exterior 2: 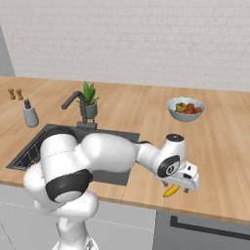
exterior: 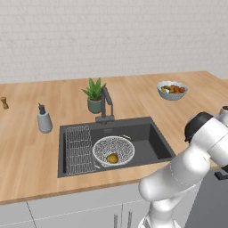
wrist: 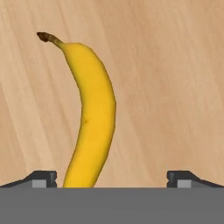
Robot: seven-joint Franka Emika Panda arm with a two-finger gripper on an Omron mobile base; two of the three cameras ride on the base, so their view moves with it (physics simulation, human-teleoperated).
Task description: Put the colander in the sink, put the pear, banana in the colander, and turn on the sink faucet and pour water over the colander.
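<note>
In the left base view, the colander (exterior: 113, 150) sits inside the dark sink (exterior: 153, 139) at the centre of the frame, beside the ribbed wire rack (exterior: 79, 149) to its left, with the pear (exterior: 112, 158) lying in its mesh bowl. The sink faucet (exterior: 106, 105) rises just behind the basin, a potted plant (exterior: 94, 95) beside it, a grey soap dispenser (exterior: 44, 119) at the left, and a fruit bowl (exterior: 172, 90) on the wooden surface (exterior: 26, 156) at the upper right; the white arm bends up from the lower right corner. In the right base view, the arm reaches from the lower left across the front of the sink (exterior 2: 29, 146) toward the lower right of the frame, where the gripper (exterior 2: 181, 188) hangs low over the surface (exterior 2: 219, 156) with the banana (exterior 2: 171, 191) lying just beneath it, near the front edge. The faucet (exterior 2: 78, 105), the plant (exterior 2: 89, 100) and the soap dispenser (exterior 2: 30, 115) stand at the left, and the fruit bowl (exterior 2: 185, 108) sits right of centre. In the hand view, the banana (wrist: 91, 118) lies flat on the wood, curving from the upper left down to the bottom centre, its dark stem tip at the top. The jaws stand wide apart, one dark fingertip (wrist: 41, 178) at lower left and the other at lower right, with the banana's lower end nearer the left one; whether it touches cannot be told.
</note>
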